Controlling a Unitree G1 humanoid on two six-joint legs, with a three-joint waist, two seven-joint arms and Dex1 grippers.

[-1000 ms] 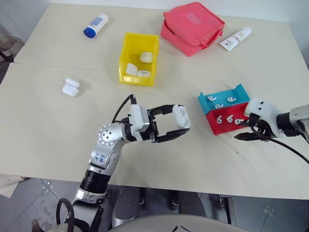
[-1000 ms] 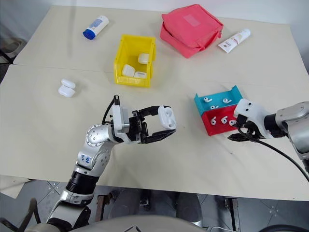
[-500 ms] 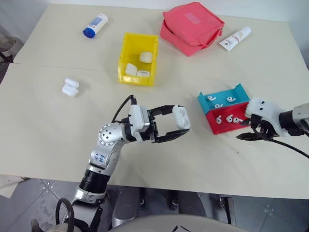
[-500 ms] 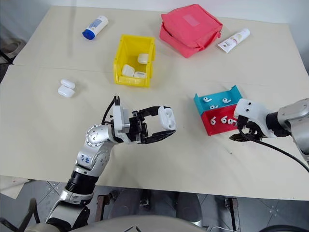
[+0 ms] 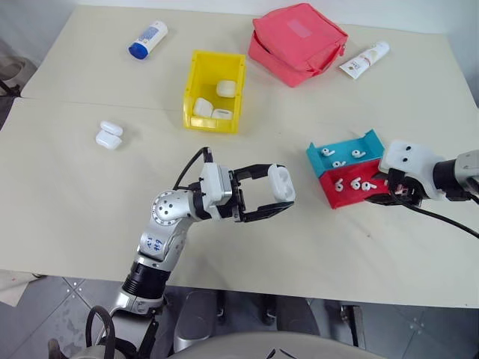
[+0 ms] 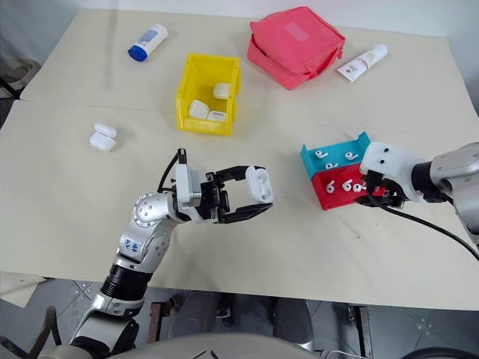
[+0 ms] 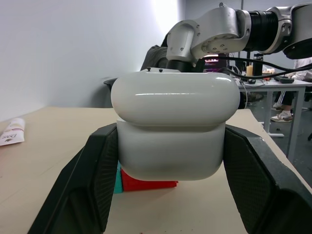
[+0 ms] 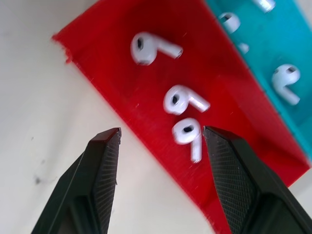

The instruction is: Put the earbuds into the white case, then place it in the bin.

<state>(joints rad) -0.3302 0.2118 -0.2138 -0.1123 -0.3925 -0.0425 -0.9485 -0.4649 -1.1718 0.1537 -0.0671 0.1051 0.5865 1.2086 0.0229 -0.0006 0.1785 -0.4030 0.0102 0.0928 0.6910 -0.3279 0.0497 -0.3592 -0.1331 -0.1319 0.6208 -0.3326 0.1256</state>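
Your right gripper [image 8: 161,136] moved in over red tray [image 5: 338,196], fingers spread above earbuds [image 8: 187,131], none picked. Left gripper [image 5: 278,196] pinching white case [image 5: 281,179], lid open. Bin [image 5: 196,82] step pending.

text: none legible | bottle [image 5: 148,39]: label print too small | tube [image 5: 364,59]: print too small to read

Left gripper [image 5: 278,196] clamped level; right gripper [image 8: 161,134] spread, angled downward.
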